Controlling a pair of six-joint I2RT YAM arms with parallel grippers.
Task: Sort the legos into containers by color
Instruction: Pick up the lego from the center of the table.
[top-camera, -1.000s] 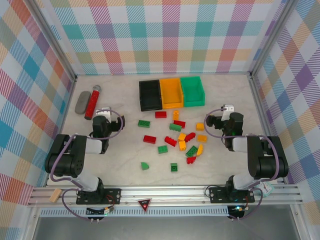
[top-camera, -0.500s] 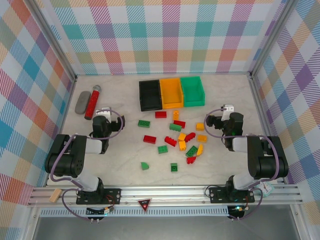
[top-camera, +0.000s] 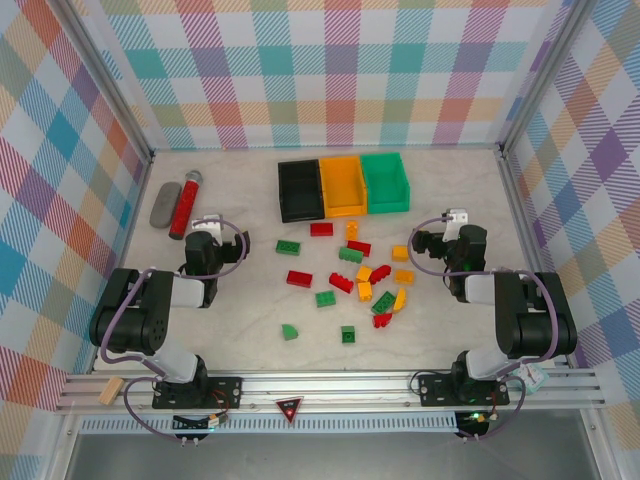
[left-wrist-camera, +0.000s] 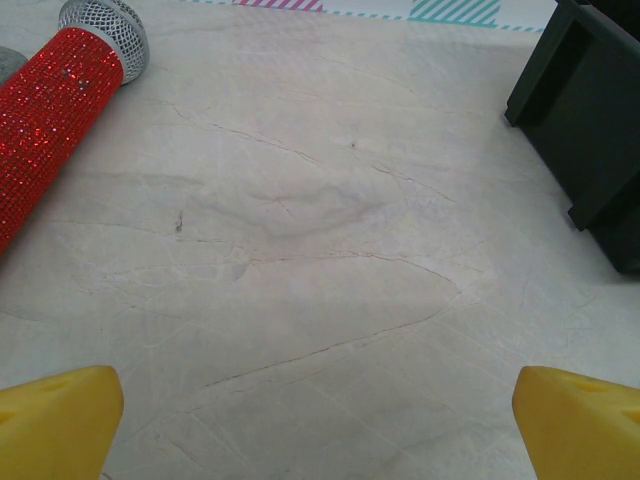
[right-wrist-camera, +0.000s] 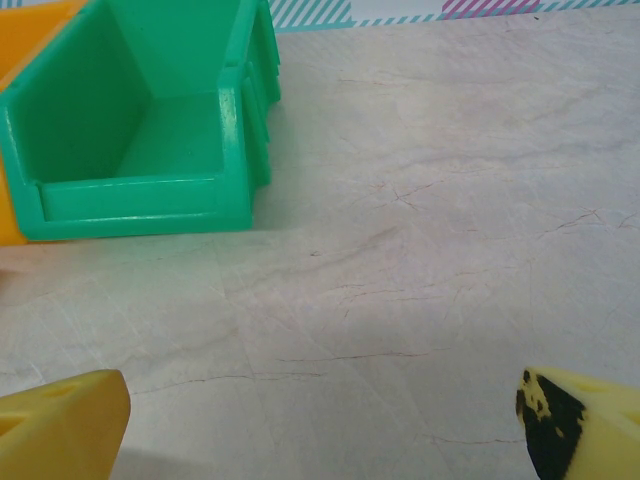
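three small open-top containers stand side by side at 12 o'clock on the pale marble-patterned table (top-camera: 240, 320): a black plastic bin (top-camera: 300, 190) on the left, an orange plastic bin (top-camera: 342, 186) in the middle and a green plastic bin (top-camera: 384, 182) on the right. from above each shows its own bare floor, and the right wrist view looks into the green one and finds the same. the legos (top-camera: 350, 275), small studded plastic bricks in red, green and yellow-orange, lie loose around the table's centre, between the two arms and at 6 o'clock from the bins.

the left arm sits folded at 8 o'clock, wrist low and aimed toward 12. the right arm is folded likewise at 4 o'clock.

the left gripper (left-wrist-camera: 320, 430) has its jaws spread wide, with yellow fingertips (left-wrist-camera: 60, 420) at the view's bottom corners and bare table between them, holding nothing. a red glitter microphone (left-wrist-camera: 60, 130) lies at its 10 o'clock and the black bin's corner at 2. the right gripper (right-wrist-camera: 320, 425) is spread just as wide over bare table, gripping nothing, with the green bin at its 11 o'clock.
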